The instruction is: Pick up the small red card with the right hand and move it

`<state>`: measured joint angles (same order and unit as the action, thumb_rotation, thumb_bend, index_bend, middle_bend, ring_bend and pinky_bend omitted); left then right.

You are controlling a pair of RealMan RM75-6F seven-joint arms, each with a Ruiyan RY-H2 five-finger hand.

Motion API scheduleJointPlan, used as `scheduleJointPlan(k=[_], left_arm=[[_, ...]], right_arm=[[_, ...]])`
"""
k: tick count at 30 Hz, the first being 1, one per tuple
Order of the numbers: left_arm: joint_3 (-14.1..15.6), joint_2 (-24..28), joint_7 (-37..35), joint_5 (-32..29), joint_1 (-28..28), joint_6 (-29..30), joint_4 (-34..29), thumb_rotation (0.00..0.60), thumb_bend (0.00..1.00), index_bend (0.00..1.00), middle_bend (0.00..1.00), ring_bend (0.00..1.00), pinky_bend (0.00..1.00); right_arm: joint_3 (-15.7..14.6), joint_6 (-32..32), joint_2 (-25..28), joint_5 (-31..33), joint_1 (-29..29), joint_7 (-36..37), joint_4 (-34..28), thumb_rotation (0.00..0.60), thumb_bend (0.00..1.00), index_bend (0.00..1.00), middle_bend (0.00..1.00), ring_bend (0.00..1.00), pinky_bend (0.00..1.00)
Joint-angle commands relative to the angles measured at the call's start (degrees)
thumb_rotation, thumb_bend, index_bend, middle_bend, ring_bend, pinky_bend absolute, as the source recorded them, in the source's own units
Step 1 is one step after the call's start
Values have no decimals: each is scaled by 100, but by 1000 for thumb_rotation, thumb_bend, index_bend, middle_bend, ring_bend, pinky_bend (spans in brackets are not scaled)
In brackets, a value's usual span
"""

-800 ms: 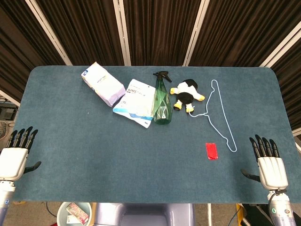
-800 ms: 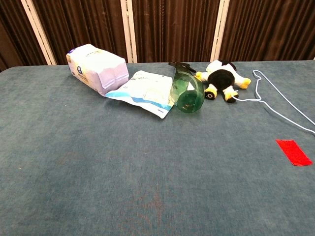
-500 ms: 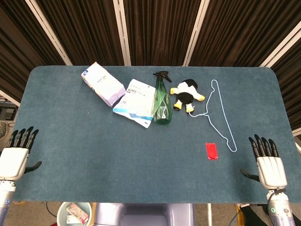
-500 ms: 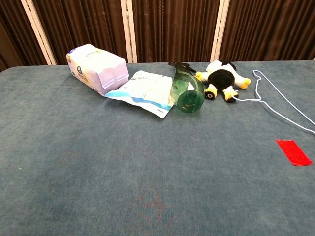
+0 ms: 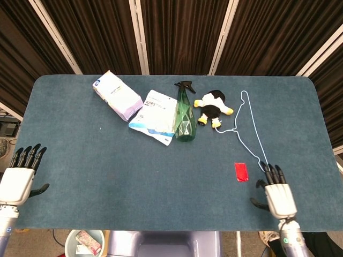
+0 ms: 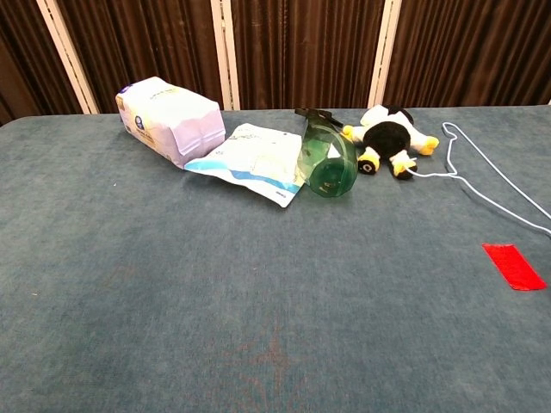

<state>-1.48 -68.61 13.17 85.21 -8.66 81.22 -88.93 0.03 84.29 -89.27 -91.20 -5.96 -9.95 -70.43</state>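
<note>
The small red card (image 5: 241,172) lies flat on the blue table, right of centre; the chest view shows the card (image 6: 514,266) near its right edge. My right hand (image 5: 277,194) is open, fingers apart and pointing away from me, just right of and nearer than the card, not touching it. My left hand (image 5: 19,177) is open at the table's near left edge, holding nothing. Neither hand appears in the chest view.
A light blue wire hanger (image 5: 251,130) lies just beyond the card, its lower end close to my right hand's fingertips. Further back are a plush penguin (image 5: 213,107), a green spray bottle (image 5: 185,114), a white mask pack (image 5: 154,116) and a lavender packet (image 5: 117,95).
My right hand has moved left and inward over the table, ending close to the card. The left hand and the objects have stayed put.
</note>
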Motion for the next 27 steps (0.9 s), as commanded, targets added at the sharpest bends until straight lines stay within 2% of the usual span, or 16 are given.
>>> scheduleJointPlan(k=[1, 11, 17, 27], left_arm=[[-11, 11, -32, -9, -9, -7, 10, 600, 138, 0, 0, 0, 0], [-15, 3, -23, -112, -46, -137, 59, 600, 138, 0, 0, 0, 0], [-18, -28, 59, -166, -67, -198, 57, 600, 138, 0, 0, 0, 0], [-46, -135, 287, -302, -111, -296, 72, 600, 138, 0, 0, 0, 0]], right_arm=[[-85, -69, -395, -144, -86, 41, 427, 600, 189, 557, 1, 0, 0], [31, -256, -810, -131, -328, 167, 1187, 600, 225, 555, 9, 0, 0], [93, -337, -809, -102, -438, 244, 1365, 600, 269, 554, 8, 0, 0], [126, -554, -785, 9, -553, 356, 1583, 600, 273, 540, 14, 0, 0]])
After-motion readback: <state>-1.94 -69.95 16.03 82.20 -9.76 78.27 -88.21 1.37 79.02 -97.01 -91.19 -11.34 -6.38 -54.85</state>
